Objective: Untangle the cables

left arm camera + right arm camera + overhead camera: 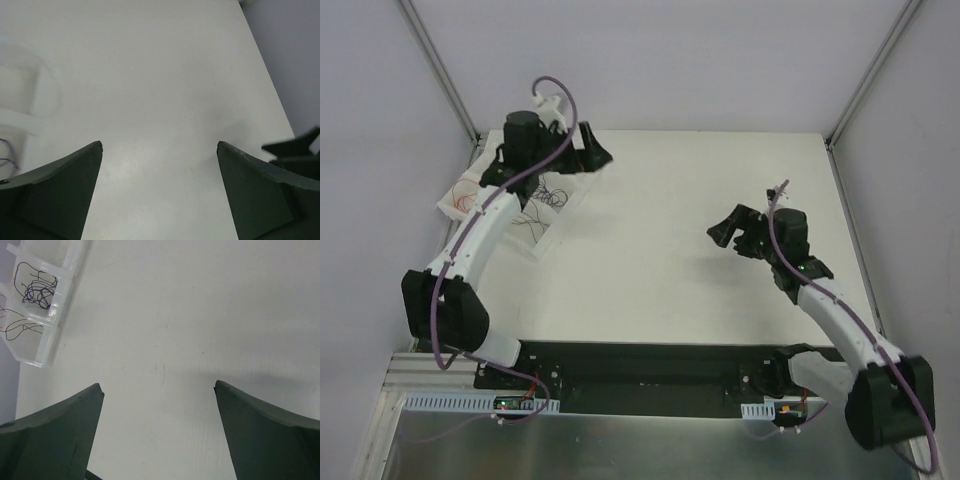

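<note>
Cables (36, 290) lie tangled in a clear tray (65, 290) on the worktop (670, 230), while the left hand (160, 147) and right hand (159, 386) hang with fingers wide apart, grasping nothing.

Open table (660, 260) between arms, tray (446, 205) of cables (37, 290) far left, left arm (480, 235) overhanging it
</note>
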`<action>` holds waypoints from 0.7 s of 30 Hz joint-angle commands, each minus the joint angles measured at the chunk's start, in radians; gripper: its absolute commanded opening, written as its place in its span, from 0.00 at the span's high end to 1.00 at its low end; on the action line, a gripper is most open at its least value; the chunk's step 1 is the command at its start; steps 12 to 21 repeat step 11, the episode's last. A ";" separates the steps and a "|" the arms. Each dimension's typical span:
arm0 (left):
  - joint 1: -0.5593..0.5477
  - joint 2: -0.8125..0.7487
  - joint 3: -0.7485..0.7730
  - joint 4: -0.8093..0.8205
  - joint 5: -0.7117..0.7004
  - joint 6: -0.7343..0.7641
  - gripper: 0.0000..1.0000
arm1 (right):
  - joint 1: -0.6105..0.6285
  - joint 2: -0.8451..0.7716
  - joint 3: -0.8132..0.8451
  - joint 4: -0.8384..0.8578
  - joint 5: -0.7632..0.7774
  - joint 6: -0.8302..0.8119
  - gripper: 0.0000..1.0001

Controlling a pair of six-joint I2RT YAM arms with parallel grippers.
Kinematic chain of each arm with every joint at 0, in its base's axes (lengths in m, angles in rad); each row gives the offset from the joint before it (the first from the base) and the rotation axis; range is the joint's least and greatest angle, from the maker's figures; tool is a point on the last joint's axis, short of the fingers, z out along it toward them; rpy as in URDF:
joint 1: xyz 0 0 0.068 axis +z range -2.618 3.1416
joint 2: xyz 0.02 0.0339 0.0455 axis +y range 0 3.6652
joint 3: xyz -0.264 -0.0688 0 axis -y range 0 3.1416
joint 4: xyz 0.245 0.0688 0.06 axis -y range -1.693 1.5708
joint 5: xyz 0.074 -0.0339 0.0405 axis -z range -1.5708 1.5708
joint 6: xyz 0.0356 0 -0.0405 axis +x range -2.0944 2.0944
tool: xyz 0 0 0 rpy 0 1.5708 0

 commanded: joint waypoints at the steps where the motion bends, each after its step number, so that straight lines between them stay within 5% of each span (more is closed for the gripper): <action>1: -0.179 -0.206 -0.268 0.112 0.059 0.143 0.01 | 0.018 -0.329 -0.032 -0.286 0.206 -0.118 0.04; 6: -0.350 -0.456 -0.552 0.245 0.025 0.195 0.01 | 0.021 -0.636 -0.092 -0.389 0.236 -0.117 0.04; 11: -0.392 -0.688 -0.753 0.344 0.039 0.154 0.01 | 0.021 -0.909 -0.197 -0.393 0.259 -0.048 0.04; 21: -0.392 -0.688 -0.753 0.344 0.039 0.154 0.01 | 0.021 -0.909 -0.197 -0.393 0.259 -0.048 0.04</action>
